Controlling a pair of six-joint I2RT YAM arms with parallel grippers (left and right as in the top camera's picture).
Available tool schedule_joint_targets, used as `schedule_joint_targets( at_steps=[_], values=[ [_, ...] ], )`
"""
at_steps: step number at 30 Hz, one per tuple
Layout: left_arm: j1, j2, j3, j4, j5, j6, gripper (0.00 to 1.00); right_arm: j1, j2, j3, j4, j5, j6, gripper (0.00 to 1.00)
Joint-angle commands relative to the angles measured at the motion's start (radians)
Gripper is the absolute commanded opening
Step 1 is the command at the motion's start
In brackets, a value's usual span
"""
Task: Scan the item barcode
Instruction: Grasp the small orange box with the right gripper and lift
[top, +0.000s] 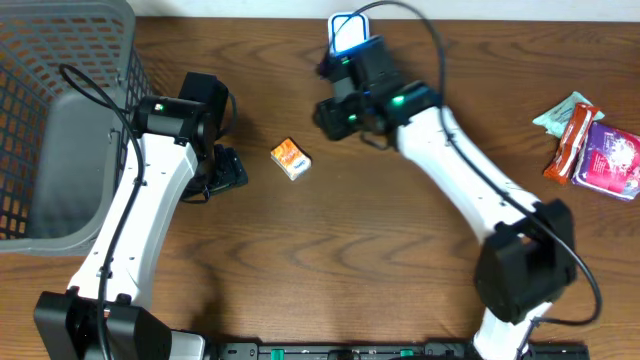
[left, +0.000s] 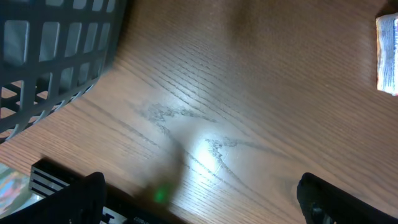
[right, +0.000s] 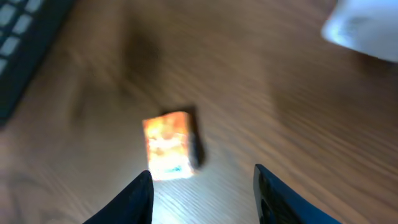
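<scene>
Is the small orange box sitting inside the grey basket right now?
No, the orange box lies on the bare wood of the table, well apart from the basket.

Basket (top: 60, 120): far left on the table (top: 380, 260).
Box (top: 291, 158): mid-table, just right of the left gripper (top: 232, 172), not touching it.
Scanner (top: 348, 33): back edge, behind the right gripper (top: 333, 117).
Packets (top: 595, 150): far right.
</scene>
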Motion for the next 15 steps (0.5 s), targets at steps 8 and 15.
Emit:
schedule_joint_targets(
  at_steps=[8,15],
  values=[
    [0.005,-0.003,-0.003,-0.004,-0.003,-0.012,0.98,0.157,0.223,-0.005,0.155,0.133,-0.006,0.46],
    [0.005,-0.003,-0.003,-0.004,-0.003,-0.012,0.98,0.200,0.308,-0.005,0.145,0.169,-0.022,0.46]
  ],
)
